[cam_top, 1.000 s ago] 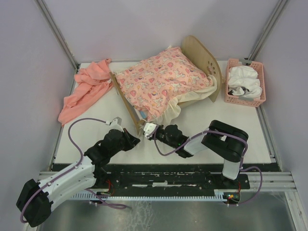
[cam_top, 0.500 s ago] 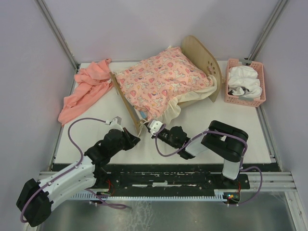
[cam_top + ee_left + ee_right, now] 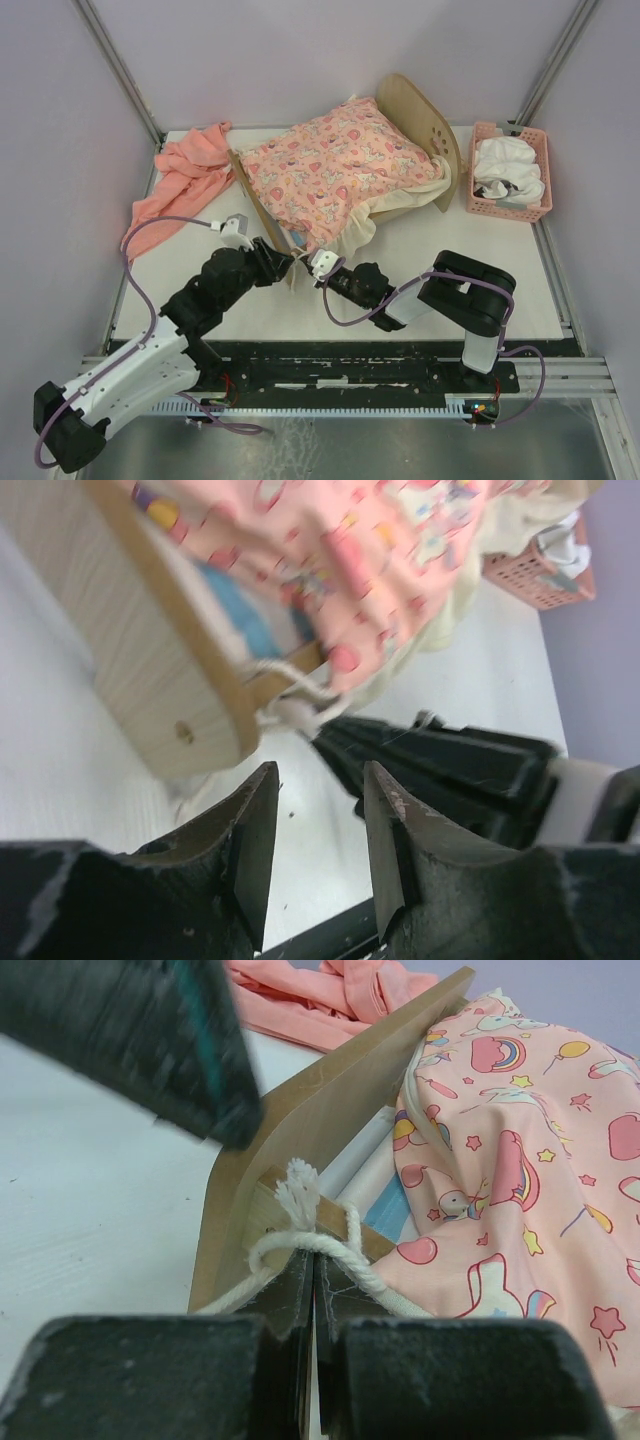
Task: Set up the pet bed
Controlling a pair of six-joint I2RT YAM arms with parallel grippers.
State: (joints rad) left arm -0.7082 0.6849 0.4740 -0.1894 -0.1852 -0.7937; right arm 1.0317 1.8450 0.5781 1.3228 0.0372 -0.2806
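Left claw is moving up to the pet bed, fingers apart; right claw, shut, is sitting under its cord; quilt hiding most.

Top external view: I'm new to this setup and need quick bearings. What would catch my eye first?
The pet bed at back centre, its wooden frame heaped with a pink unicorn-print cushion. Both arms meet at its near-left corner: the right gripper, fingers shut, against a white cord tied there; the left gripper open beside it. A pink basket sits far right, a salmon cloth far left.
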